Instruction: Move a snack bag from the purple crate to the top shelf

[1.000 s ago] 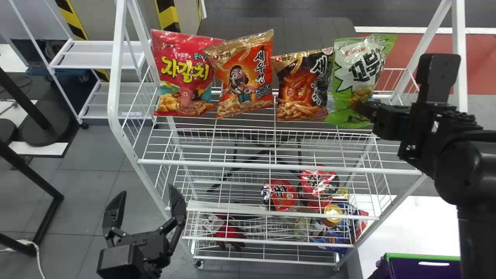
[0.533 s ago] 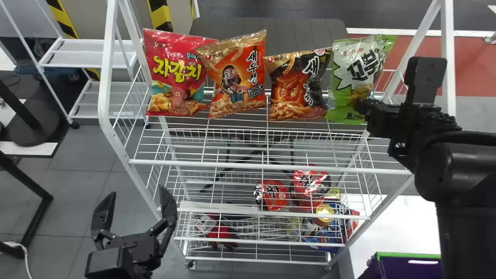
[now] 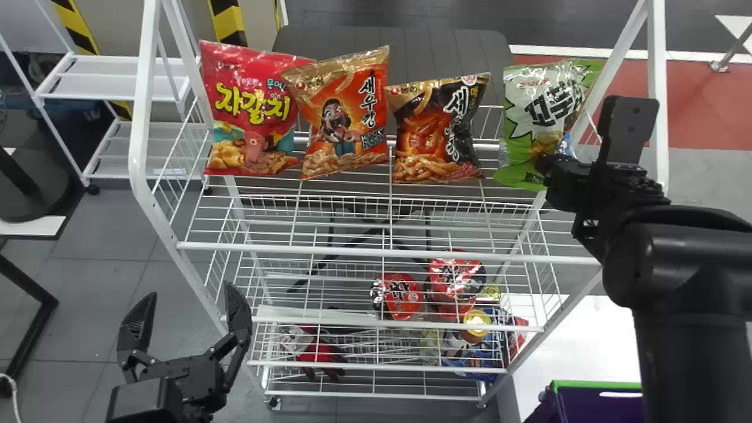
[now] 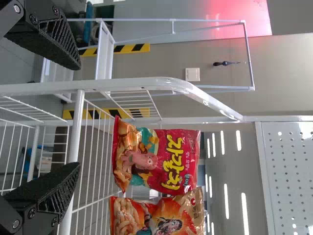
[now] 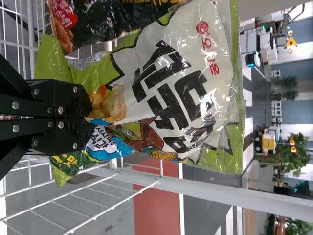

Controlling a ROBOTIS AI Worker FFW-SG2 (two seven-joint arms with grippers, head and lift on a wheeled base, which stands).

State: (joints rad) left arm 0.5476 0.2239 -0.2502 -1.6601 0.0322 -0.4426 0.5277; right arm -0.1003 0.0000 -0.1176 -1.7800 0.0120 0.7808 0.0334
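At the right end of the white rack's top shelf [image 3: 388, 254], my right gripper [image 3: 546, 167] holds the green and white snack bag [image 3: 534, 111] upright by its lower part. In the right wrist view the right gripper [image 5: 88, 115] is shut on that snack bag [image 5: 171, 83], pinching its creased film. My left gripper [image 3: 188, 299] is parked low at the rack's left front, its fingers spread with nothing between them. In the left wrist view the left gripper [image 4: 76, 117] stands open in front of the rack. The purple crate [image 3: 599, 405] is at the lower right.
A red bag [image 3: 252, 111], an orange bag [image 3: 343, 114] and a black and orange bag [image 3: 437, 129] stand in a row on the top shelf. Cup noodles [image 3: 396, 295] and other packs lie on lower shelves. White posts [image 3: 658, 100] rise at the rack's sides.
The rack, its bags and the left gripper have shifted left in the head view. The right arm has also shifted left, with the green bag still in its gripper and closer to the right post.
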